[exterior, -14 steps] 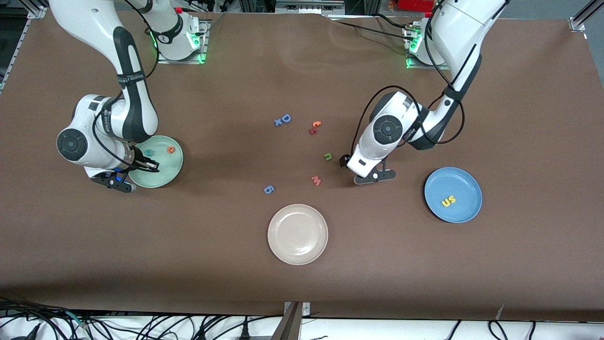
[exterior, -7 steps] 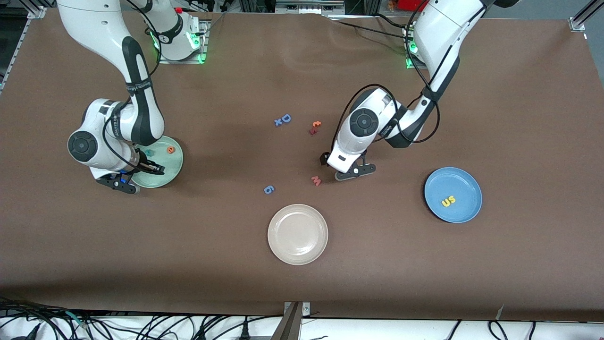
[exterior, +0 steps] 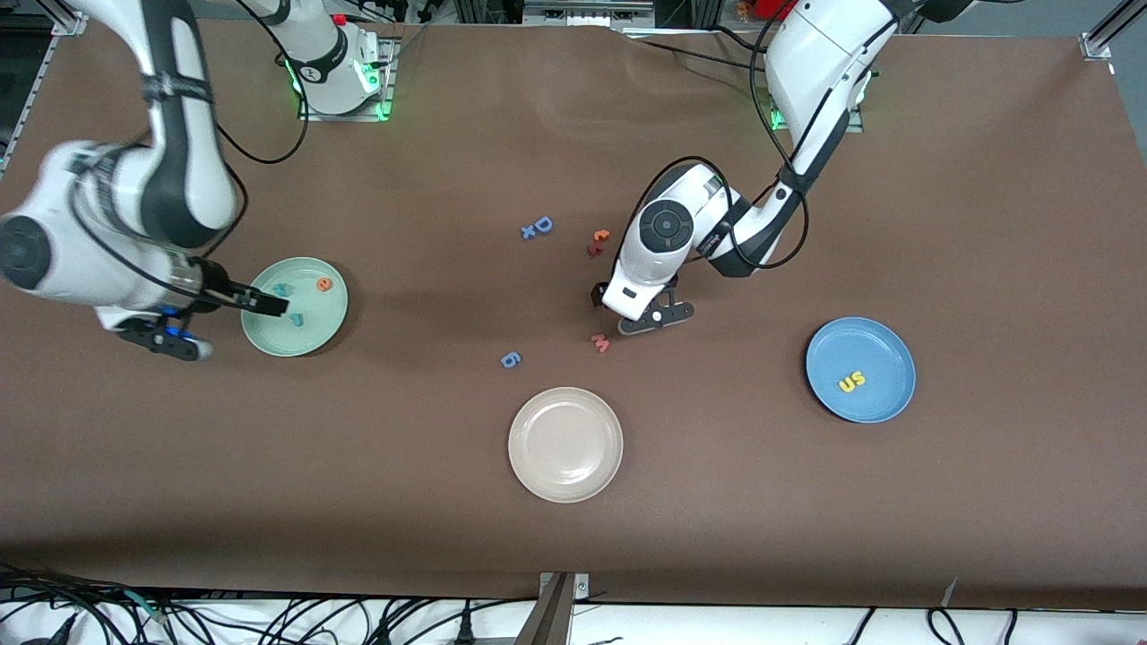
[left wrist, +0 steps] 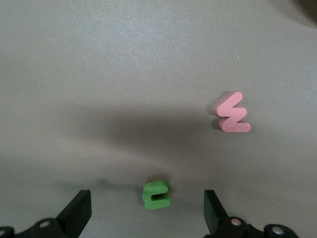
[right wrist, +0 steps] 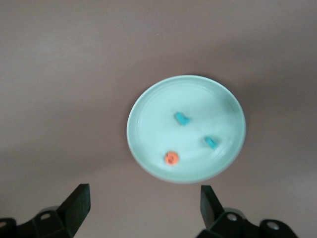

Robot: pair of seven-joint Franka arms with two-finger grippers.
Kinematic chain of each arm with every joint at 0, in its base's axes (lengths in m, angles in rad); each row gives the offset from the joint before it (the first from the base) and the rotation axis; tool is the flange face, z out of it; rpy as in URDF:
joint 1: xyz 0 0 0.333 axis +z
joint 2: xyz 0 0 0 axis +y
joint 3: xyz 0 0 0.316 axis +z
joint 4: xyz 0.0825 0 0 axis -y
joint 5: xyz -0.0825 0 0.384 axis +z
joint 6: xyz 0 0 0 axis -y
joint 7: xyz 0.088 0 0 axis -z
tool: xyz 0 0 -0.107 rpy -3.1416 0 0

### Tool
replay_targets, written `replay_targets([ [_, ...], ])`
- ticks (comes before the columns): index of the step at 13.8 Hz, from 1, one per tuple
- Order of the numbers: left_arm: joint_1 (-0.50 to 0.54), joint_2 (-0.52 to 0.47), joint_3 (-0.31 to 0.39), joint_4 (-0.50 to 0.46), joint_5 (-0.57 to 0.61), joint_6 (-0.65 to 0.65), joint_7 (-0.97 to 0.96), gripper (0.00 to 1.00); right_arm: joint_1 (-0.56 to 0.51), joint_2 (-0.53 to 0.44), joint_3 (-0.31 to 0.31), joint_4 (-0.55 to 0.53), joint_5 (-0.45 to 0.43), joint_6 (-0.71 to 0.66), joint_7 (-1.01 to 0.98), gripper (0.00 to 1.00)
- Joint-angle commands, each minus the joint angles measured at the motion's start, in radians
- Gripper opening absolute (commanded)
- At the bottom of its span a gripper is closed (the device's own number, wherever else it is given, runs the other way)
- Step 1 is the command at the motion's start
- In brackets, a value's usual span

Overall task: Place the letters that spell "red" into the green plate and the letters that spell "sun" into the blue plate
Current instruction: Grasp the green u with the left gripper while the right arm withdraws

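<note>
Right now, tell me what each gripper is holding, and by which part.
Nothing. The left gripper is open over the green n; the right gripper is open above the green plate.

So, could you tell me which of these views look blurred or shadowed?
Front view: the right arm is motion-smeared, the rest crisp. Right wrist view: soft throughout, the green plate and its letters fuzzy. Left wrist view: sharp, with a broad dark shadow on the table above the green n.

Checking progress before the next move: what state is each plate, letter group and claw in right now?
green plate: holds two teal letters and an orange one
blue plate: holds yellow u and s
beige plate: empty
green n: on the table, between the left claw's fingers
left claw: open, over the n
right claw: open, above the green plate
</note>
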Motion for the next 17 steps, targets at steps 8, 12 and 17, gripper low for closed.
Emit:
replay_targets([
  [8, -0.025, 0.029, 0.014, 0.023, 0.001, -0.006, -0.021, 0.66, -0.051, 0.008, -0.078, 0.428, 0.004, -0.356, -0.018, 0.99],
  [12, -0.028, 0.034, 0.015, 0.023, 0.001, -0.006, -0.021, 0.49, -0.242, -0.001, 0.136, 0.534, -0.043, -0.391, -0.013, 0.99],
  [17, -0.032, 0.044, 0.015, 0.024, 0.03, -0.006, -0.025, 0.35, -0.572, -0.102, 0.612, 0.517, -0.291, -0.357, 0.042, 0.99],
])
